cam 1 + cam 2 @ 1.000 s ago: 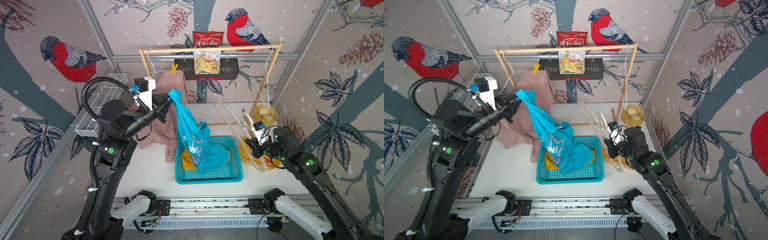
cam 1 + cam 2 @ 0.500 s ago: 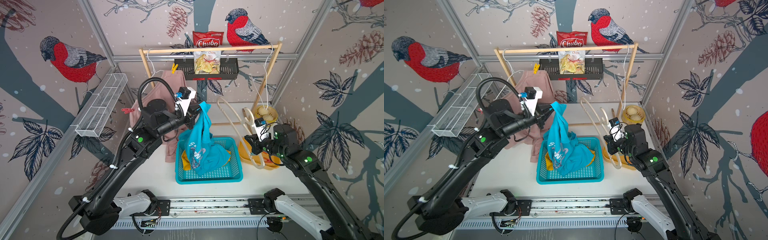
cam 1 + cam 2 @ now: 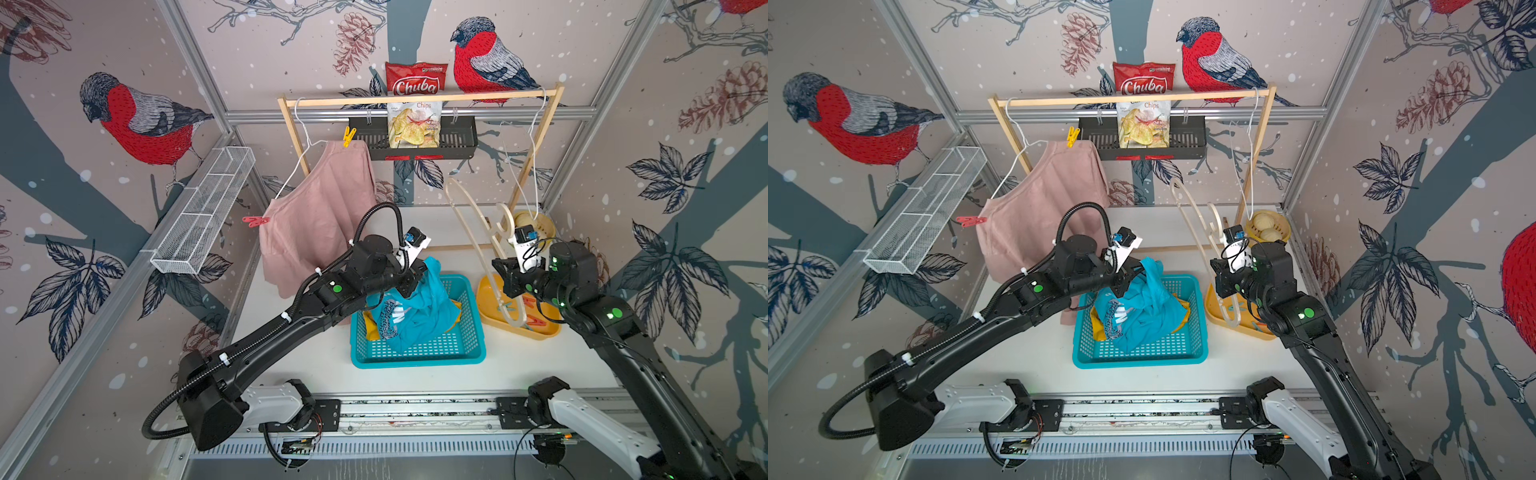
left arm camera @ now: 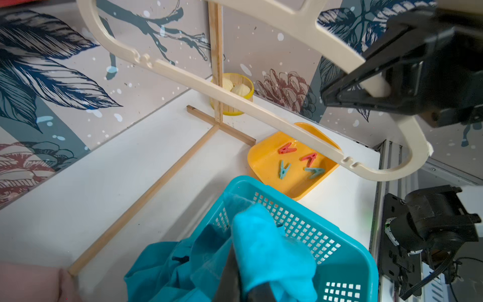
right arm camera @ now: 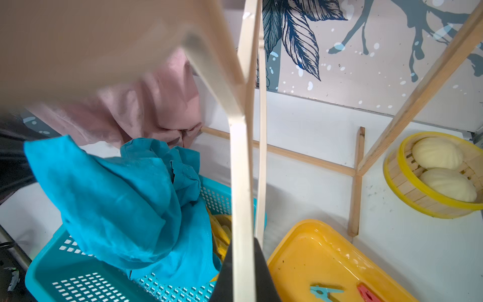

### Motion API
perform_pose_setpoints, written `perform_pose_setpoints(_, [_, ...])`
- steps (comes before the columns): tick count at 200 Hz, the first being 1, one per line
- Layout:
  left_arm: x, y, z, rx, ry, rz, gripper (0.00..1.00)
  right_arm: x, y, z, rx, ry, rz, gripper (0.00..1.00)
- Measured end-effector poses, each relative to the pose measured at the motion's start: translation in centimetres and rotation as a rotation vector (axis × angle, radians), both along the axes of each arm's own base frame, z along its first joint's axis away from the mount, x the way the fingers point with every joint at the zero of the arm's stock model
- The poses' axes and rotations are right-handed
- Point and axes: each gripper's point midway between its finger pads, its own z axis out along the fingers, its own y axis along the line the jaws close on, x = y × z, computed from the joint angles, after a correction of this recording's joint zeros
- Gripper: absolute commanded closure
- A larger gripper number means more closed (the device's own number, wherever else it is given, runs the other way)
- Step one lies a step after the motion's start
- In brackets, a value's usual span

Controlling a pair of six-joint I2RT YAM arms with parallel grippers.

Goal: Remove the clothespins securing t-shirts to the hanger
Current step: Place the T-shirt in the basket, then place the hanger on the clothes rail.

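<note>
Left jaws pinched on teal shirt [image 3: 419, 316], its top held above basket [image 3: 415, 361]. Right jaws clamped on hanger [image 4: 235, 102]; four pins [image 4: 287, 148] in tray [image 4: 264, 162] beneath. Beyond left jaws: pink shirt [image 3: 320, 216] carrying yellow pin [image 3: 348, 136] and red pin [image 3: 253, 221].

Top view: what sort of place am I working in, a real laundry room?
Likely a staged robot test cell, not a home: silver aluminium frame beams, bird-print wallpaper panels, and a small wooden clothes rack standing on a white tabletop.
</note>
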Motion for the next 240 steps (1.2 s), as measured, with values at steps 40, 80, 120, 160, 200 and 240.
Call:
perform_pose_setpoints(40, [0.7,0.4,-0.3,0.040,-0.032,0.031,0.47,0.4,0.6,0.2,0.013,0.004,0.017,1.00])
perform_pose_setpoints(80, [1.0,1.5,0.7,0.061,-0.096,0.067,0.47,0.3,1.1,0.5,0.033,0.002,0.043,1.00])
perform_pose_setpoints(120, [1.2,3.0,2.7,0.062,-0.175,0.120,0.47,0.3,1.9,0.0,0.056,0.040,0.072,0.99])
perform_pose_setpoints(160, [1.7,3.7,2.7,0.068,-0.190,0.152,0.51,0.4,3.0,-1.1,0.075,0.094,0.116,0.98])
perform_pose_setpoints(200, [2.2,3.9,3.8,0.059,-0.200,0.163,0.47,-0.5,4.7,-1.2,0.111,0.140,0.207,0.98])
perform_pose_setpoints(240, [2.1,3.8,8.1,-0.014,-0.320,0.124,0.39,-2.2,7.3,-2.4,0.090,0.204,0.325,0.98])
